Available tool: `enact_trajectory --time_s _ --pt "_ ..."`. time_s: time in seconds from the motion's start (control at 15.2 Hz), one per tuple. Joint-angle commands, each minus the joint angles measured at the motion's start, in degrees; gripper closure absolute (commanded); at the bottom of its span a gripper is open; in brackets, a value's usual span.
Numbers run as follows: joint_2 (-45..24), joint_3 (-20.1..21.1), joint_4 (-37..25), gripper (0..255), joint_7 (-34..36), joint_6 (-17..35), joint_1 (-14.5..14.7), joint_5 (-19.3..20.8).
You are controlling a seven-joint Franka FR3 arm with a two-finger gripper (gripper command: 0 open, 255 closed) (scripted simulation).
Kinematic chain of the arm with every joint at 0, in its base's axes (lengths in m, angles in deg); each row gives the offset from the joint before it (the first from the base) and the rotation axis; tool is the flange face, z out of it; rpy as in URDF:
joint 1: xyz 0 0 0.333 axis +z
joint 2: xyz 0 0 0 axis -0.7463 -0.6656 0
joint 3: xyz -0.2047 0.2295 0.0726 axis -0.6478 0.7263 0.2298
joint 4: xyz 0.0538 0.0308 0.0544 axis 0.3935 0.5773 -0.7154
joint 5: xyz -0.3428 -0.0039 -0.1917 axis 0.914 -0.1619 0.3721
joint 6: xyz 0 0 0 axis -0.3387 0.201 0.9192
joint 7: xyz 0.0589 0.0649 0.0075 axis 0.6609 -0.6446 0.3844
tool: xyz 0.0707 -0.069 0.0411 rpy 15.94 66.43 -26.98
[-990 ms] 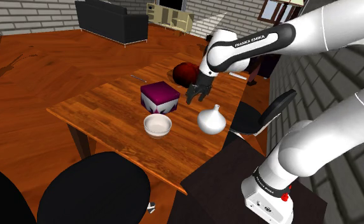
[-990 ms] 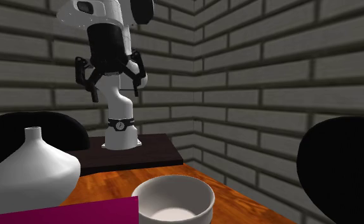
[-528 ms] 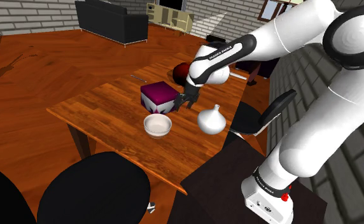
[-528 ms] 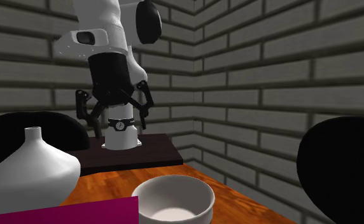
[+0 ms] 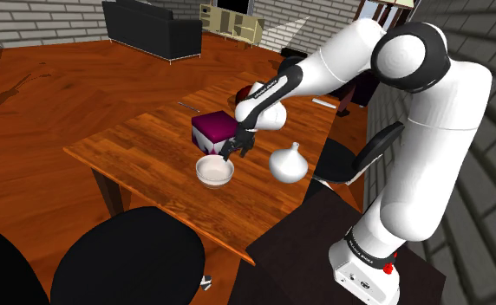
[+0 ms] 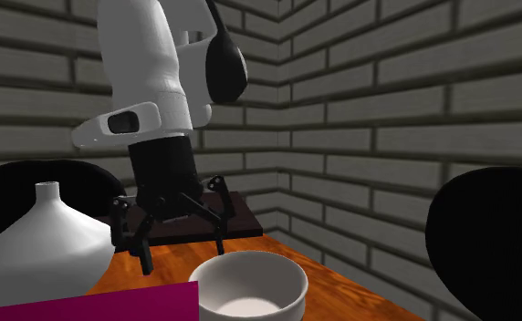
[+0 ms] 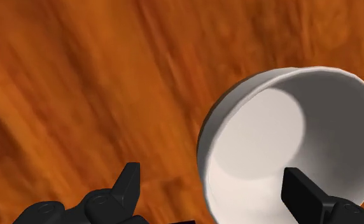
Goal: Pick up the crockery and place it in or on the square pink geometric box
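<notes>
There is one bowl [image 5: 214, 171], one box [image 5: 213, 130], one vase [image 5: 289, 163] and one gripper [image 5: 231, 153], all over a single wooden table [image 5: 142, 147] with streaky orange-brown grain.

The gripper's two black fingers are spread wide and clasp nothing. The bowl, the crockery of the task, sits on the table directly beneath them. In the wrist view one fingertip [image 7: 295, 181] hangs over the bowl's [image 7: 289, 140] hollow and the other over bare wood [image 7: 79, 83], so that the near rim lies between them. The bowl is round, smooth and plain white, with a thin lip, and its inside shows plain white down to the bottom.

The box stands just beside the gripper, on the side away from the bowl. It is a cube with a flat magenta top and white geometric marks on its sides.

The vase stands near the gripper on the stand's side. It is white and glossy, with a squat, onion-shaped body and a narrow neck [image 6: 47, 196].
</notes>
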Motion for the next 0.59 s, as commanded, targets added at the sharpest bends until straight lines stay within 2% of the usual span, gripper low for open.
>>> enact_trajectory --time_s 0.0,0.53 --pt "-2.92 0.52 -1.69 0 -0.48 1.32 -0.07 -0.85" --pt "-7.92 1.84 -3.11 0 -1.78 4.98 -0.34 -2.55"
